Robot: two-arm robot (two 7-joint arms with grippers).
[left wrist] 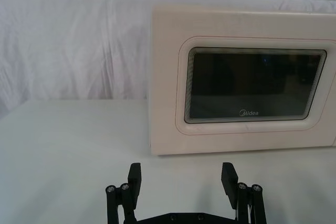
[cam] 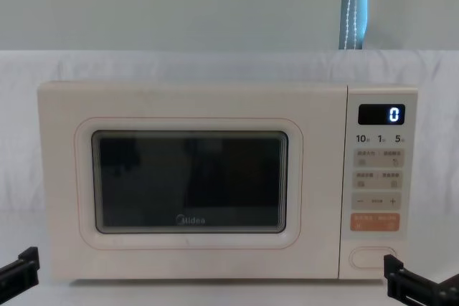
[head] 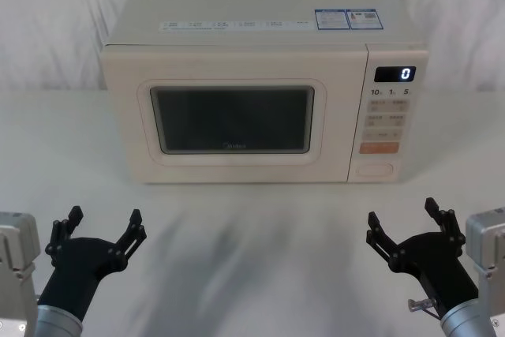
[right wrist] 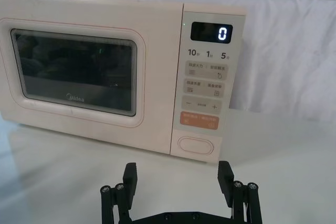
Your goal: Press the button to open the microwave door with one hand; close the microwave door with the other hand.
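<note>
We see the microwave door (head: 231, 120) shut, the button (head: 375, 170) untouched, and left gripper (head: 104, 226) and right gripper (head: 406, 219) low over the desk (head: 252, 242), jaws spread, arms cut off.

Microwave door (cam: 190, 184): "Midea" logo below the window. Control panel (right wrist: 206, 85): display "0"; keys "10", "1", "5", "–", "+".

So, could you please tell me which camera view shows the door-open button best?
The right wrist view: the button is large and unblocked below the orange key. The chest view shows it frontally beside the right gripper; the head view shows it smaller, from above. The left wrist view frames the microwave door instead.
</note>
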